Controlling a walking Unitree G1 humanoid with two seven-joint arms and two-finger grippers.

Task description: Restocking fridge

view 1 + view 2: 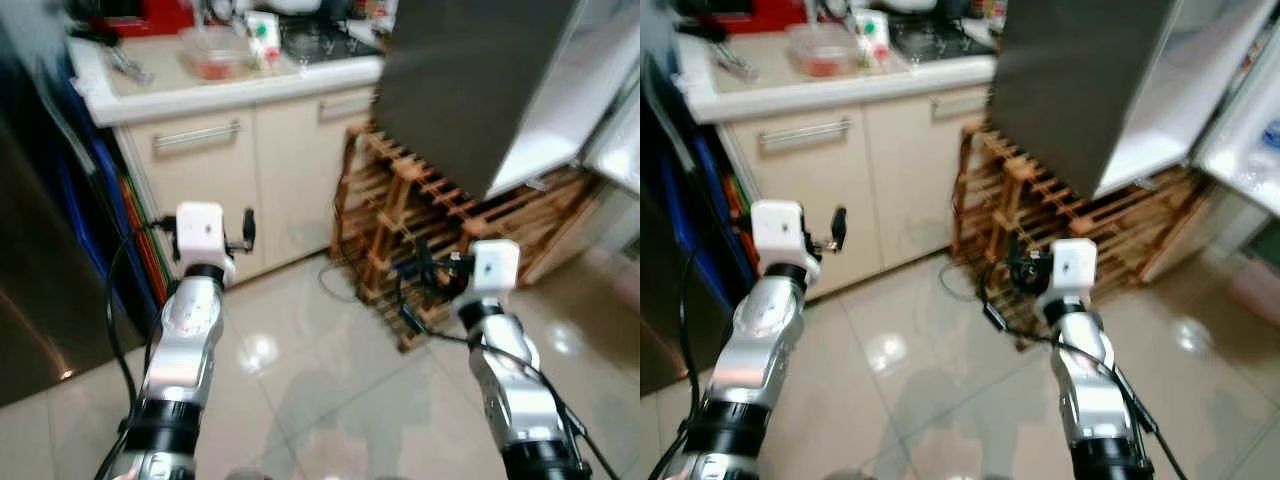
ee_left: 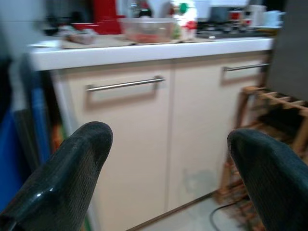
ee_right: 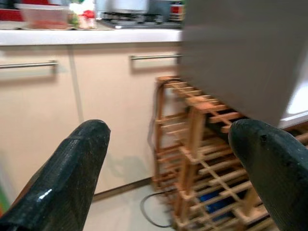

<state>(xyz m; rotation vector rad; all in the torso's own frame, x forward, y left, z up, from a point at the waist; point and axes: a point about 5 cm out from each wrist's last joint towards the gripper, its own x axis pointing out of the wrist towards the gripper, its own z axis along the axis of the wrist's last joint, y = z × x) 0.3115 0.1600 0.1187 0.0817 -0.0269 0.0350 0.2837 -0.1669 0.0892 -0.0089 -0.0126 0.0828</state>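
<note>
Left eye: our two silver arms are nearest, left gripper (image 1: 236,232) and right gripper (image 1: 432,268) both raised over glossy floor tiles (image 1: 300,350), holding nothing. The items to restock, a clear plastic food tub (image 1: 213,52) and a small carton (image 1: 264,38), sit up ahead near the front edge of the white counter (image 1: 200,95), closer to our left arm.

Right eye: the fridge, its side flat dark grey, stands open to our right above a slatted wooden rack (image 1: 1060,215).

Left wrist: fingers (image 2: 72,168) spread wide, empty; the tub's long side runs along the counter edge, above smooth cream cabinet doors (image 2: 125,139).

Right wrist: fingers (image 3: 67,173) also apart, empty, aimed at the rack.
</note>
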